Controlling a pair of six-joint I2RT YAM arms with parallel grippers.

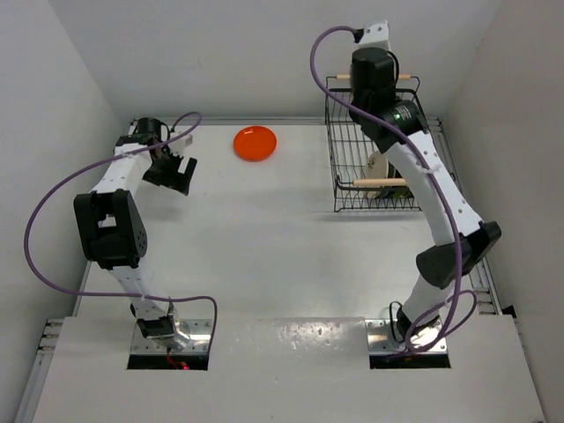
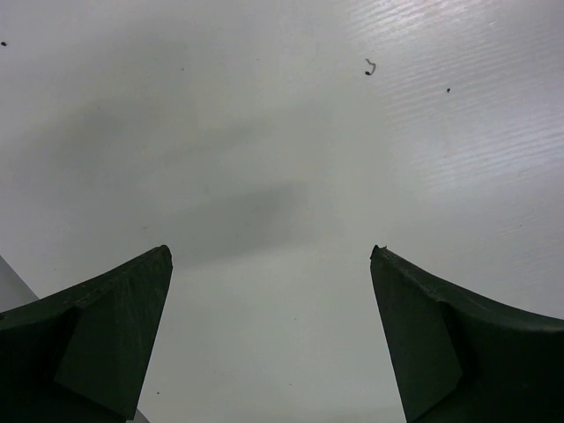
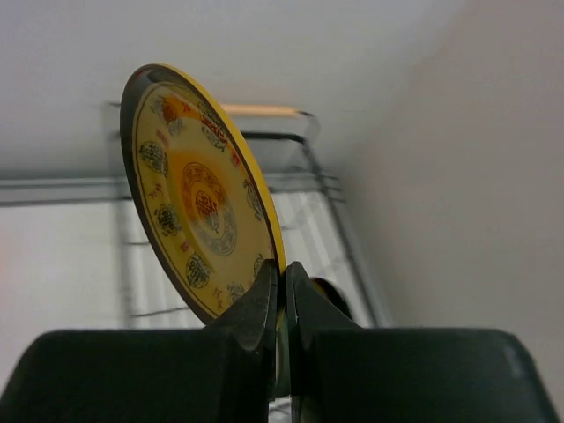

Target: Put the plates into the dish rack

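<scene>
My right gripper (image 3: 283,269) is shut on the rim of the yellow-brown patterned plate (image 3: 198,194) and holds it on edge above the black wire dish rack (image 1: 339,150); in the top view the arm hides the gripper and that plate. A cream plate (image 1: 377,165) stands in the rack near its front wooden handle (image 1: 381,182). The orange-red plate (image 1: 255,143) lies flat at the far middle of the table. My left gripper (image 1: 181,174) is open and empty, hovering over bare table at the far left, left of the orange-red plate; its fingers (image 2: 106,330) frame only white surface.
White walls close in the table at the back and both sides; the rack stands in the far right corner against them. Purple cables loop off both arms. The rack's rear wooden handle (image 1: 404,77) is near the back wall.
</scene>
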